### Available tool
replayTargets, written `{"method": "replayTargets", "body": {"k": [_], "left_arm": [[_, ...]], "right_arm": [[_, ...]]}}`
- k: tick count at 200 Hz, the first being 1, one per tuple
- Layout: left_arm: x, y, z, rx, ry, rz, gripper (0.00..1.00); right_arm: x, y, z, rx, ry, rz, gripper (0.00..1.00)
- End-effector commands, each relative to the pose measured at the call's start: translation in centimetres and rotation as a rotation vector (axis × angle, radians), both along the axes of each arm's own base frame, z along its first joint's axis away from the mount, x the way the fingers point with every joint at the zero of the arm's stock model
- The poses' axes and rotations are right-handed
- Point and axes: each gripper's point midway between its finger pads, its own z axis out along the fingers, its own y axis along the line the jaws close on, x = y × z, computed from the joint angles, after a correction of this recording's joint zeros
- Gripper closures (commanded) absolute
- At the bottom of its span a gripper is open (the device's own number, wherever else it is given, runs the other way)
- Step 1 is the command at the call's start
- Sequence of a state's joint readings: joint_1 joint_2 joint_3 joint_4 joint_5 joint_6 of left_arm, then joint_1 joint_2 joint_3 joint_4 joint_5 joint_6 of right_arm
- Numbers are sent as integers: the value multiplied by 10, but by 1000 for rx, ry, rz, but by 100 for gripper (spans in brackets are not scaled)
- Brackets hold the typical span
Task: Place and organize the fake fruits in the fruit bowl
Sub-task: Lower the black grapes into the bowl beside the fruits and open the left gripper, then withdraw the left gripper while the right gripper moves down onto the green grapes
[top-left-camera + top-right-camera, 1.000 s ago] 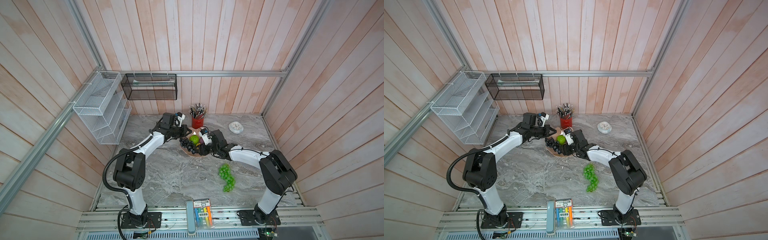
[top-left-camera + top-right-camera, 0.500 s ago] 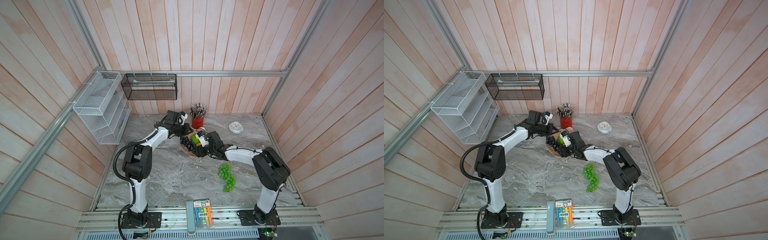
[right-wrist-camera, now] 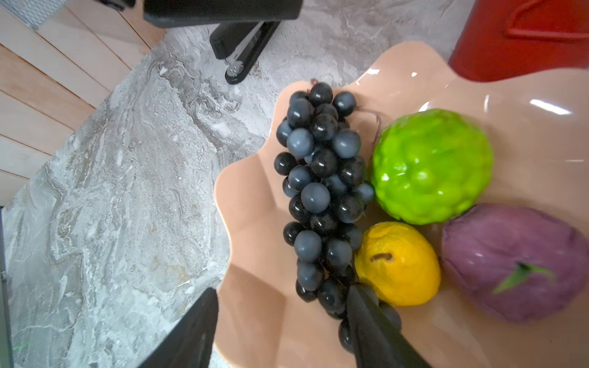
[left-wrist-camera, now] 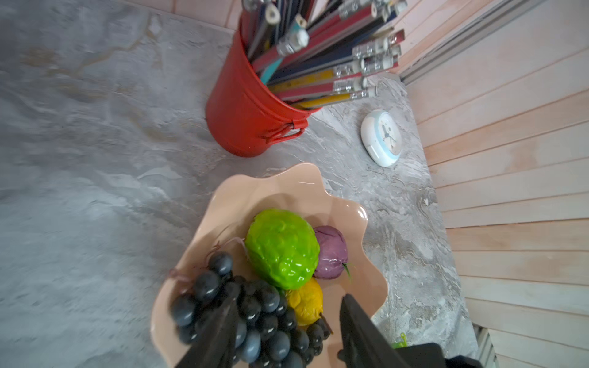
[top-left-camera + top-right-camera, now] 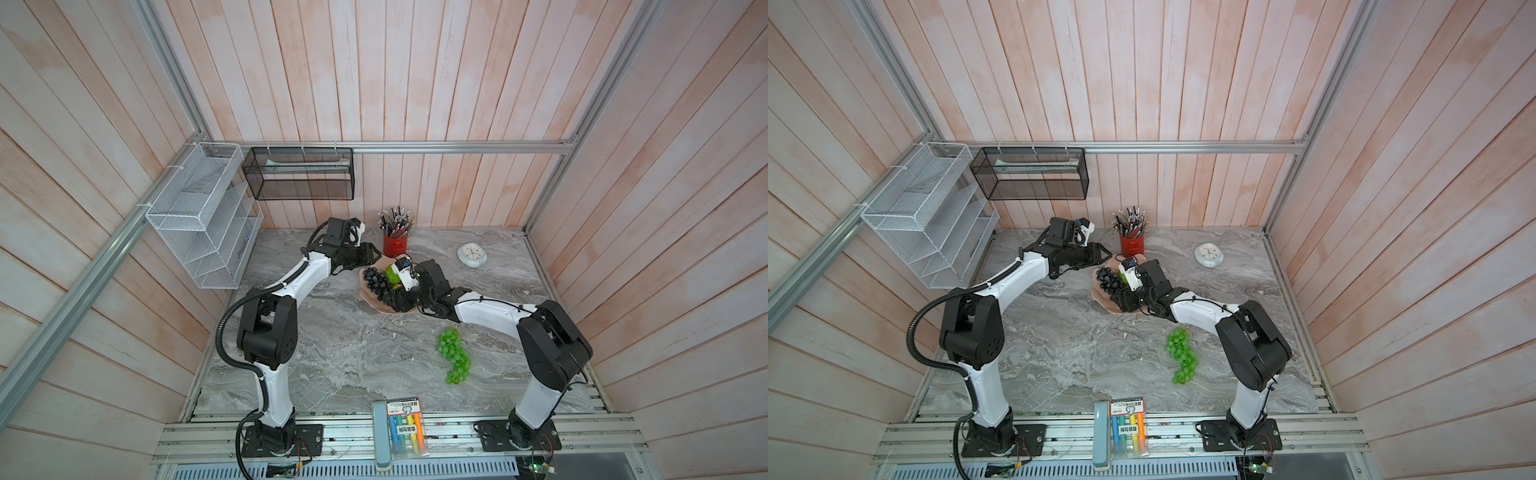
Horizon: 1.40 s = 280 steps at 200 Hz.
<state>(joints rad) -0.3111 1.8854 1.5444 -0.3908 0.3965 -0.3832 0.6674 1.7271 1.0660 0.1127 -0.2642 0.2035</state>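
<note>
The table (image 5: pixel 332 353) is grey & swirly. Near its back sits the fruit bowl (image 3: pixel 251 197), pink w/ a wavy edge. Both arms reach to it.

The L claw (image 4: pixel 288 296) hangs over the bowl. Its two fingers are apart & nothing is pinched between them, so it's let go. The R claw (image 3: pixel 283 291) is spread wide too. One finger is out over the table. The other is right at the end of the dark grapes, but I can't tell if it touches. It holds nothing.

Fruits, big to small:
- The green grape bunch (image 5: pixel 453 355) is the only one not home. It lies on the table, well apart from the bowl, on the R arm's side.
- The dark grape bunch (image 3: pixel 322 191) lies along one side of the bowl.
- The bumpy green fruit (image 3: pixel 430 165) touches the dark grapes.
- The purple fruit (image 3: pixel 510 261) sits just beside the bumpy one.
- The little yellow fruit (image 3: pixel 398 264) is tucked between the dark grapes & the purple one.

Step now, I think: 4 of 5 fruits are in & the claws look done w/ those. Nxt move, prob: the R claw lifts clear of the bowl & goes to the green grapes. It drops low & pinches the thick middle, b/c the bunch looks floppy. Then it carries the bunch to a bare bit of the bowl. The L claw should clear out 1st so they don't bump.
</note>
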Motion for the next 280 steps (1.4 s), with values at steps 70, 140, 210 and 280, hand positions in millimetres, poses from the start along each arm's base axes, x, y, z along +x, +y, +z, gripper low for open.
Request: {"method": "replayTargets", "body": {"k": [70, 140, 210, 280], "left_arm": [[-49, 38, -40, 41, 87, 158, 88], [-116, 41, -49, -28, 65, 201, 77], [-162, 34, -53, -26, 54, 183, 69], [-161, 32, -60, -9, 67, 176, 69]], "right_arm": [[-26, -49, 24, -50, -15, -133, 36], [-67, -142, 5, -93, 104, -383, 34], [-85, -219, -17, 35, 268, -604, 29], [-91, -208, -50, 105, 396, -531, 27]]}}
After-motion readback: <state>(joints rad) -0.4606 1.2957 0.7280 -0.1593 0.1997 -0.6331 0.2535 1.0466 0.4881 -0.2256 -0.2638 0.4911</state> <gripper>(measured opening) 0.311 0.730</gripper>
